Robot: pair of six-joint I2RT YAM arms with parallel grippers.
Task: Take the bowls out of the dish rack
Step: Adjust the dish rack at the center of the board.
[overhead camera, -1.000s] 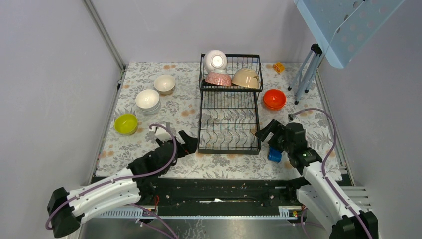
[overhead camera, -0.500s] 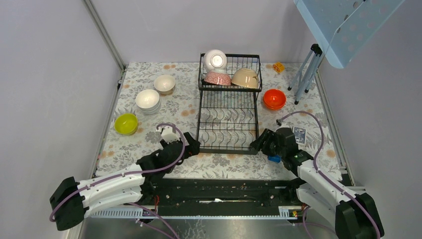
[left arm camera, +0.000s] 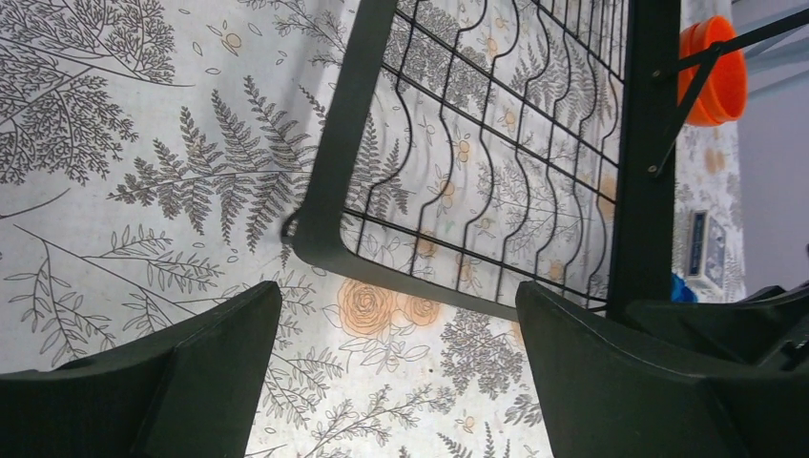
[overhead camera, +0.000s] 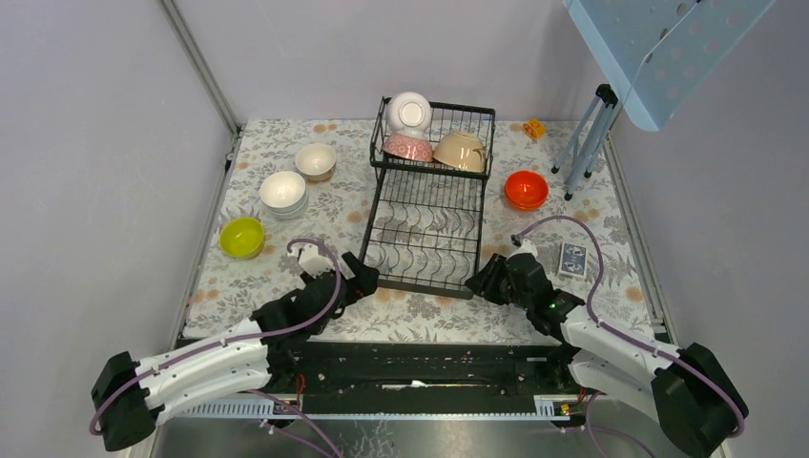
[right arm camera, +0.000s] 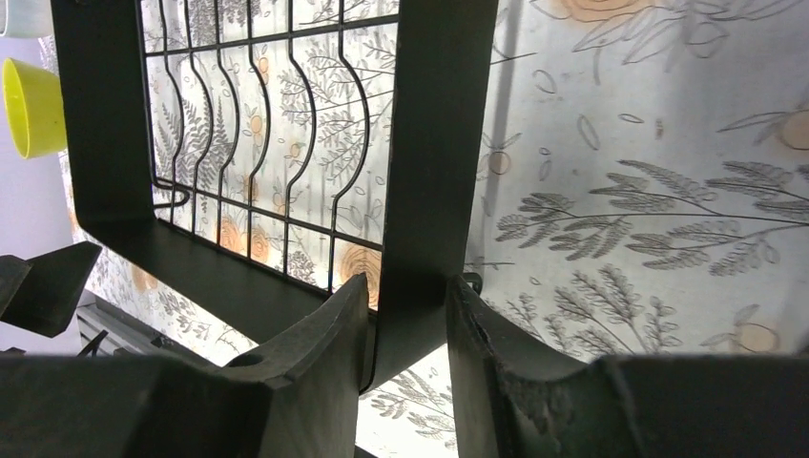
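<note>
1. Glossy yellow-green bowl (overhead camera: 241, 237) sits on the fern-print cloth (overhead camera: 286, 258).
2. Left gripper (left arm camera: 396, 367), jaws wide, hovers at the rack's near-left corner.
3. Black wire dish rack (overhead camera: 429, 224) (upper basket holds three round bowls).
4. Right gripper (right arm camera: 405, 334) pinches its flat near-right frame bar.

The black wire dish rack (overhead camera: 429, 224) sits skewed mid-table, its upper basket holding a white (overhead camera: 408, 111), a pink-patterned (overhead camera: 407, 146) and a beige bowl (overhead camera: 459, 152); cream (overhead camera: 315, 160), white (overhead camera: 283, 192), yellow-green (overhead camera: 241, 237) bowls stand left, orange-red bowl (overhead camera: 526, 189) right
</note>
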